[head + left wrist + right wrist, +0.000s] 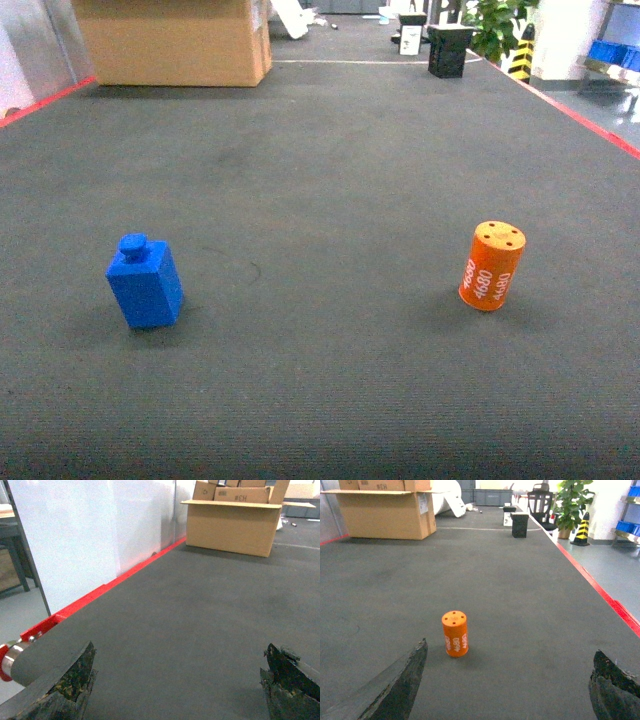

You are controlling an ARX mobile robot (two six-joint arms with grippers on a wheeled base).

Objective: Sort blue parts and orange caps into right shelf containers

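Note:
A blue part, blocky with a round knob on top, stands on the dark mat at the left of the head view. An orange cap with holes in its flat top and white "4680" print stands at the right. The right wrist view has the orange cap upright just ahead of my right gripper, nearer its left finger; the jaws stand wide open and empty. My left gripper is open too, over bare mat. Neither gripper shows in the head view. Blue bins sit on a shelf at the far right.
A big cardboard box stands at the back left. A black bin, a potted plant and a striped cone are at the back right. Red tape edges the mat, with a white wall to the left.

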